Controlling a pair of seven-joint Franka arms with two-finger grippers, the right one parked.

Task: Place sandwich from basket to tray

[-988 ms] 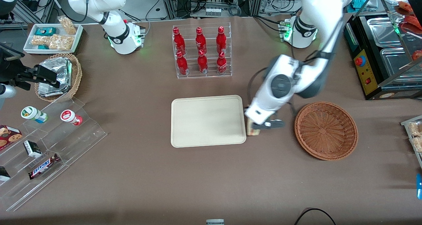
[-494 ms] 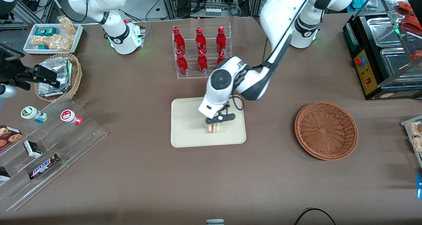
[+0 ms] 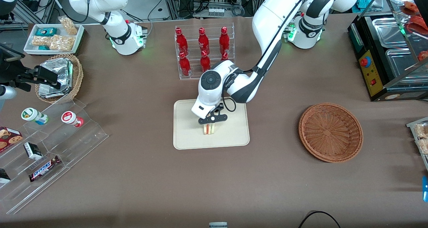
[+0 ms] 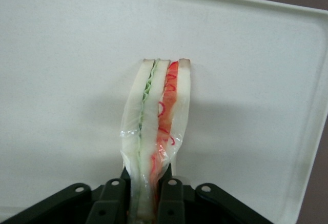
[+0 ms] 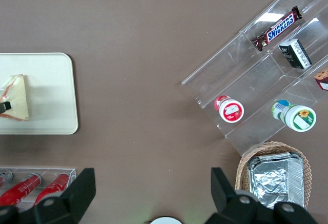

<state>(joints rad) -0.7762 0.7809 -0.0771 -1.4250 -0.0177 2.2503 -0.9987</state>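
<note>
Because your jaws (image 3: 209, 123) pinch the sandwich (image 3: 209, 129) upright, its cut edge sits on the tray (image 3: 187, 137) beneath them.

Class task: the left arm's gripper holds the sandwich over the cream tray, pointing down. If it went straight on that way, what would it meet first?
Most likely the tray. The gripper, shut on the sandwich, points straight down at the tray's bare surface, so the sandwich's lower edge would touch first. How much gap remains is unclear.
</note>
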